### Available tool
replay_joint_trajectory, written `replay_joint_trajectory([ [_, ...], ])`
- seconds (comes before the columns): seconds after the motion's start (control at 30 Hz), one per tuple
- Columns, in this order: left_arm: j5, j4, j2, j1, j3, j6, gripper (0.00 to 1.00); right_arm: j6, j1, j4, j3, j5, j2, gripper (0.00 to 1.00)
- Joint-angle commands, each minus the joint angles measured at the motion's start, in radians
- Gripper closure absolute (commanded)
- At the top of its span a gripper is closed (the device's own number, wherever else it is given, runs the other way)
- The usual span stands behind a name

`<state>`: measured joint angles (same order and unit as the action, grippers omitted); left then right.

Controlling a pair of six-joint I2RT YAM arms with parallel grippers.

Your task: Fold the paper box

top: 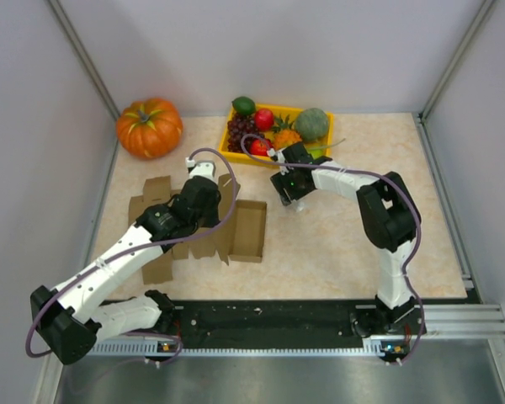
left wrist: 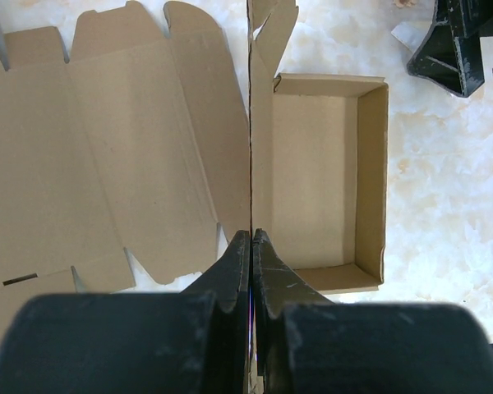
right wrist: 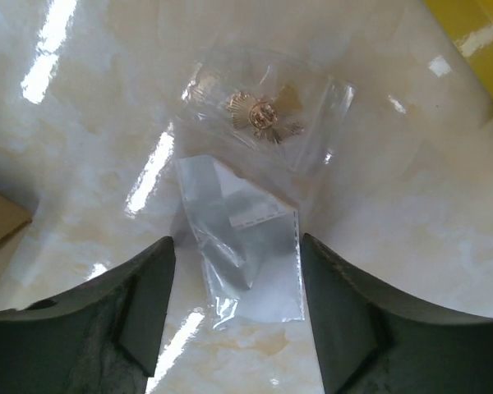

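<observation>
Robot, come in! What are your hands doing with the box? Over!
Left gripper shut on box flap. Right gripper open, over a clear bag, apart from box. Box half folded, other panels flat.

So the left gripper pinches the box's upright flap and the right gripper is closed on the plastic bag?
No: the right wrist view shows the right gripper open, the plastic bag lying between its fingers. The left gripper does pinch the upright flap.

Bright, even overhead light; glare streaks the glossy table, and the near fingers look blurred.
</observation>
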<state>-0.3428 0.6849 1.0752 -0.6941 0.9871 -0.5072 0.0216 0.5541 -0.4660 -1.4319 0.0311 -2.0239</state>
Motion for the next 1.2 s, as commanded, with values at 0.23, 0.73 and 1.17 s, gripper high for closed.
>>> replay_joint_trajectory([
  [0.23,0.045,-0.079,0.0,0.008,-0.005,0.009,1.0,-0.063,0.015,-0.03,0.113,-0.07,0.063,0.68],
  [0.73,0.197,-0.137,0.213,0.008,0.079,0.047,1.0,-0.261,-0.017,-0.034,0.366,0.134,0.629,0.81],
  [1.17,0.442,-0.318,0.209,0.005,0.077,0.346,1.0,-0.314,0.034,0.009,0.448,0.21,0.786,0.17],
])
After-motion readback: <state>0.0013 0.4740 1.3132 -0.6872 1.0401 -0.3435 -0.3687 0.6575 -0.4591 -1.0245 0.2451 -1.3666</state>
